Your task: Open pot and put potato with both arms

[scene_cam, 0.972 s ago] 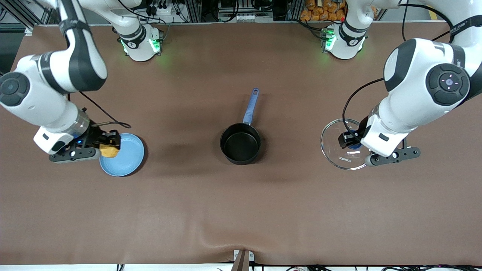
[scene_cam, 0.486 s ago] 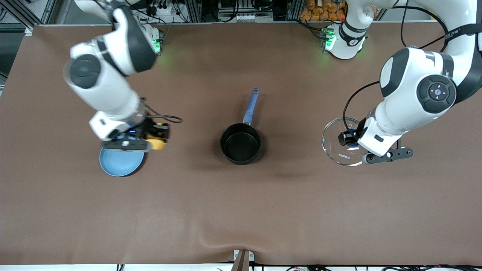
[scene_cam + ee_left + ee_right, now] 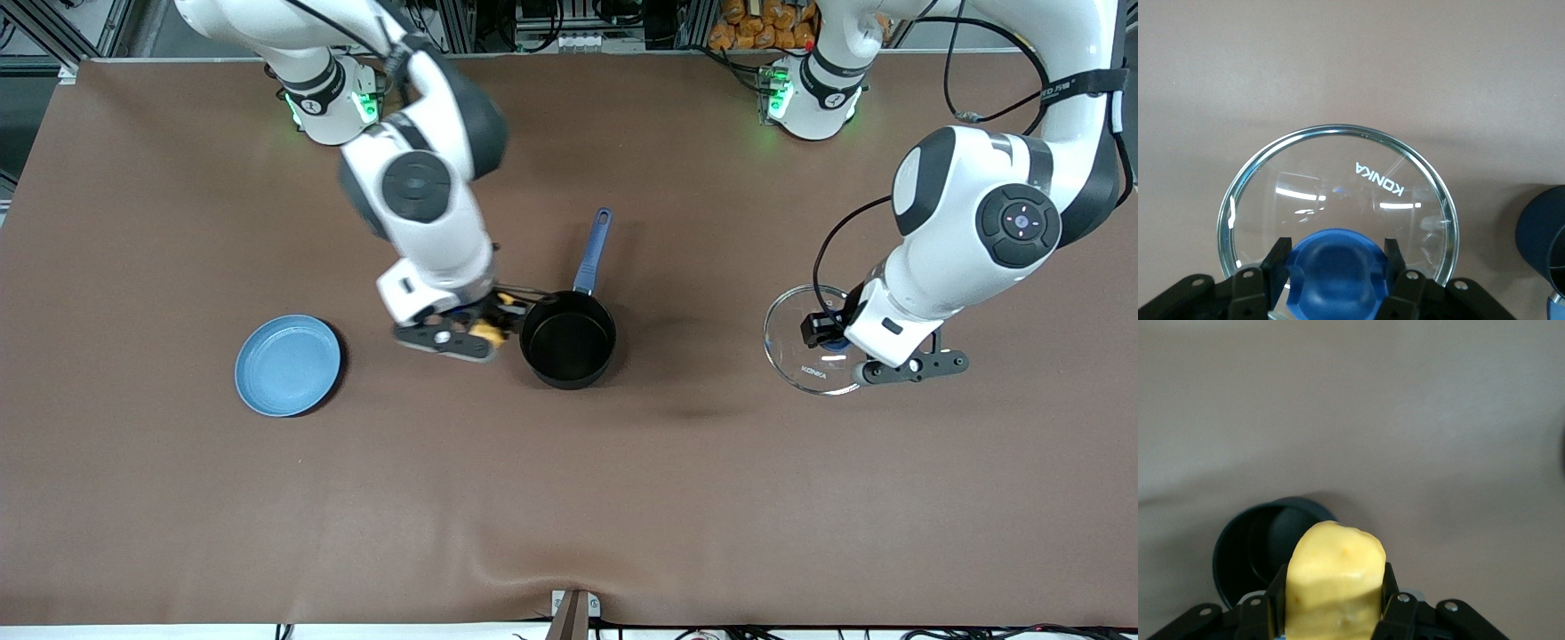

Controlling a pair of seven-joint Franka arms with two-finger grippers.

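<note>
Brown table covering [image 3: 569, 498] extends bare over the whole strip nearest the front camera. In the front view, the pot [image 3: 567, 340] stands uncovered at mid-table, its blue handle [image 3: 593, 252] pointing toward the robots' bases. The right gripper [image 3: 492, 325] hangs just beside the pot rim, toward the right arm's end, clamped on the potato [image 3: 485, 331]. A blue plate [image 3: 287, 364] lies well apart toward the same end. The left gripper [image 3: 822, 332] is over the table toward the left arm's end, clamped on the knob of the glass lid [image 3: 800, 356]; bare covering separates lid and pot.

Left wrist view: both fingers [image 3: 1395, 257] press the blue knob [image 3: 1333, 267]. The lid's metal rim [image 3: 1338, 130] is partly visible, with bare covering all around it.

Right wrist view: the potato [image 3: 1335, 583] sits between the fingers [image 3: 1390, 583]. The pot's open mouth [image 3: 1261, 547] shows just past it, with bare covering around.
</note>
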